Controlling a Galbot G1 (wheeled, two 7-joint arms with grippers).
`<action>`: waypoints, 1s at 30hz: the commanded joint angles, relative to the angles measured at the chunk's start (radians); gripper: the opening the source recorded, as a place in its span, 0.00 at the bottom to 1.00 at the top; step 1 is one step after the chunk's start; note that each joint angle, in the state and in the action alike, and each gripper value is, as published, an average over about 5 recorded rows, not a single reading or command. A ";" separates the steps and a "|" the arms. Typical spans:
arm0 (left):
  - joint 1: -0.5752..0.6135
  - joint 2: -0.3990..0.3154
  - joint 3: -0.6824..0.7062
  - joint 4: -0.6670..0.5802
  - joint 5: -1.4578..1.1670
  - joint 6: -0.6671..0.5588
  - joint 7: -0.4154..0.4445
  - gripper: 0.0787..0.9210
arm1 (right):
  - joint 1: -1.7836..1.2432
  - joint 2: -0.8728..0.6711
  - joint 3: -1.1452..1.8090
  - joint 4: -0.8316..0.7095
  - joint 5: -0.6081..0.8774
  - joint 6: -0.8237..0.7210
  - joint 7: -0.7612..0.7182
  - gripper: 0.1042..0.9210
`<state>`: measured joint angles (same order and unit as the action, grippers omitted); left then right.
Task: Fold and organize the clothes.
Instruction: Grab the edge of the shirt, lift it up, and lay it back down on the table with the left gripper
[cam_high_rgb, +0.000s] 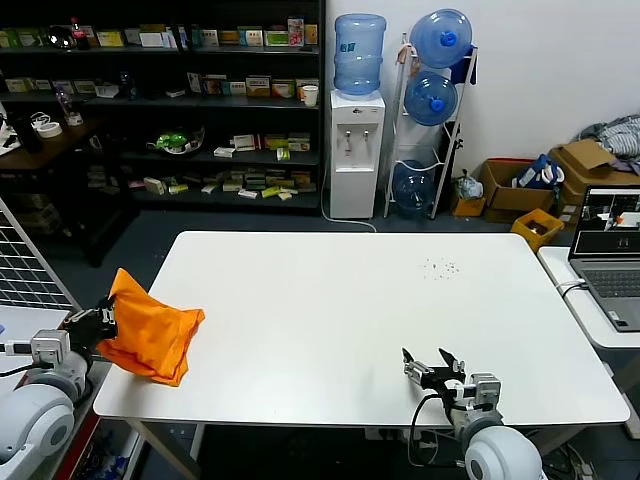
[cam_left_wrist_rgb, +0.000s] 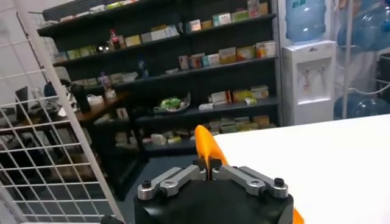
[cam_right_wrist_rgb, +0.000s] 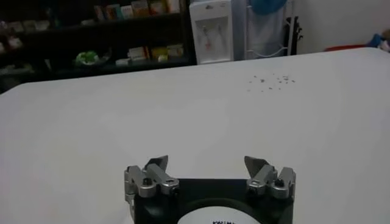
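Note:
The bright orange T-shirt (cam_high_rgb: 150, 330) is bunched into a folded bundle at the left edge of the white table (cam_high_rgb: 330, 320), partly hanging over the edge. My left gripper (cam_high_rgb: 103, 318) is shut on the shirt's near-left edge; in the left wrist view the orange fabric (cam_left_wrist_rgb: 205, 146) is pinched between my closed fingertips (cam_left_wrist_rgb: 209, 168). No lettering shows. My right gripper (cam_high_rgb: 432, 364) is open and empty, resting low at the table's front right; the right wrist view shows its spread fingertips (cam_right_wrist_rgb: 207, 165) over bare tabletop.
A wire rack (cam_high_rgb: 25, 265) stands just left of my left arm. A laptop (cam_high_rgb: 610, 250) sits on a side table at the right. Dark specks (cam_high_rgb: 440, 268) lie on the table's far right. Shelves (cam_high_rgb: 170, 100) and a water dispenser (cam_high_rgb: 357, 150) stand behind.

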<state>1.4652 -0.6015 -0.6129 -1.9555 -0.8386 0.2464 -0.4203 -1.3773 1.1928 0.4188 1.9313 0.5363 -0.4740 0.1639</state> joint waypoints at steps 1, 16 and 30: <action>-0.121 -0.069 0.266 -0.199 -0.282 0.082 -0.146 0.03 | -0.036 0.027 0.023 0.026 -0.026 -0.003 0.004 0.88; -0.768 -0.800 0.990 0.212 -0.443 0.123 -0.417 0.03 | -0.166 0.099 0.111 0.122 -0.077 -0.011 0.009 0.88; -0.778 -0.914 1.002 0.395 -0.287 0.101 -0.349 0.03 | -0.151 0.092 0.114 0.121 -0.064 -0.015 0.010 0.88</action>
<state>0.7867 -1.3455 0.2839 -1.7232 -1.1799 0.3452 -0.7595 -1.5126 1.2783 0.5198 2.0371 0.4745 -0.4891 0.1736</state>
